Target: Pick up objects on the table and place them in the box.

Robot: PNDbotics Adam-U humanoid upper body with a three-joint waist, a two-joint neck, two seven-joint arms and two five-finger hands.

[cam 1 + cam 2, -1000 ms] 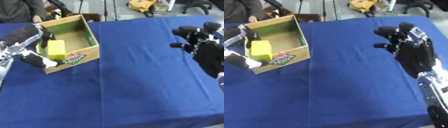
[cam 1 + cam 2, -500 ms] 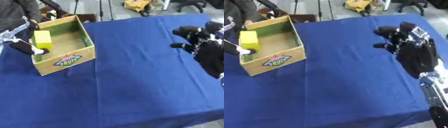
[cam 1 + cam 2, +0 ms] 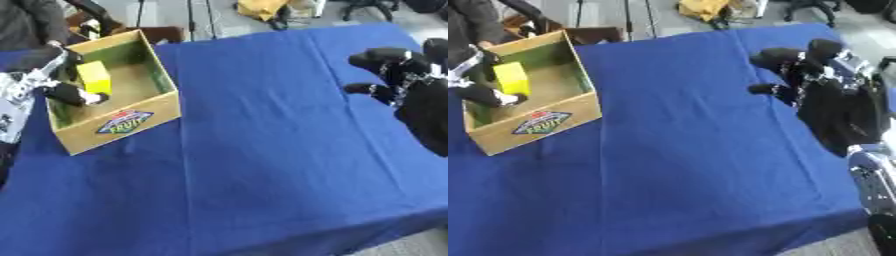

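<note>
— The left hand (image 3: 66, 85), where is it?

— At the box (image 3: 131, 122), near the tabletop's far left corner. It reaches in over the box's left wall, and its fingers curl round a yellow block (image 3: 94, 77).

— Holding it, then?

— It looks so: dark fingers sit on both sides of the block, one above and one below. The picture is soft there, so I would not swear where each finger touches.

— And the block itself?

— Inside the box, toward its far left part, upright, just above or on the tan floor; I cannot tell which.

— What is the box like?

— Open cardboard, its walls green within, with a fruit label on its near wall. It stands askew on the blue cloth (image 3: 262, 150), which covers the whole tabletop.

— The right hand (image 3: 820, 82)?

— Over the right edge of the tabletop, well apart from the box. It is black, raised, fingers half bent and spread, with nothing in them. The forearm below it runs off toward the near right corner.

— Anything else touching the box?

— A person in dark clothes (image 3: 31, 22) stands behind the far left corner, with a hand at the box's far left corner.
</note>
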